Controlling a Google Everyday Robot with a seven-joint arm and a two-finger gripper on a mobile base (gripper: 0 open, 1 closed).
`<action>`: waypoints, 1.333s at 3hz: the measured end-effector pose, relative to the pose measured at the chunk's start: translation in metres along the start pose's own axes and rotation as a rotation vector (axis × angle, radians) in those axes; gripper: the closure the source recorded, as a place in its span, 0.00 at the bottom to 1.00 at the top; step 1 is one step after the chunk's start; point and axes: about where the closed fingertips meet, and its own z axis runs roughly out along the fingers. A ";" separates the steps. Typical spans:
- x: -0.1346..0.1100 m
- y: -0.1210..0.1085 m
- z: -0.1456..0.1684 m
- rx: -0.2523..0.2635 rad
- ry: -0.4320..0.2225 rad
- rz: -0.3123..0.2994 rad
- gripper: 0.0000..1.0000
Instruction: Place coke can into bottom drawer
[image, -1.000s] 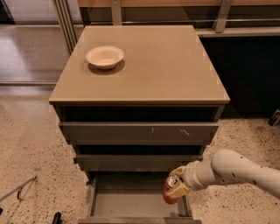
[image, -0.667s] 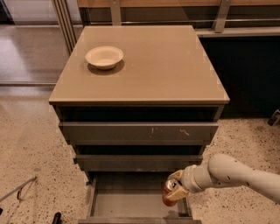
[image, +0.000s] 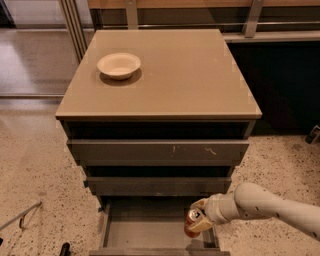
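Over bottom drawer (image: 145, 232), right side: jaws clamped on coke can (image: 192, 223), label hidden; drawer front cropped.

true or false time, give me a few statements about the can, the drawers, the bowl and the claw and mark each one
1. The claw grips the coke can. True.
2. The bottom drawer is shut. False: it is pulled out, and its grey floor shows.
3. The bowl sits on the cabinet top, towards the back left. True.
4. The coke can stands on the cabinet top beside the bowl. False: it is low down at the right side of the open bottom drawer, in the claw.
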 end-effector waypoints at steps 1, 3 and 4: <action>0.047 -0.020 0.061 0.048 -0.040 -0.074 1.00; 0.077 -0.033 0.109 0.063 -0.087 -0.092 1.00; 0.084 -0.031 0.131 0.036 -0.097 -0.099 1.00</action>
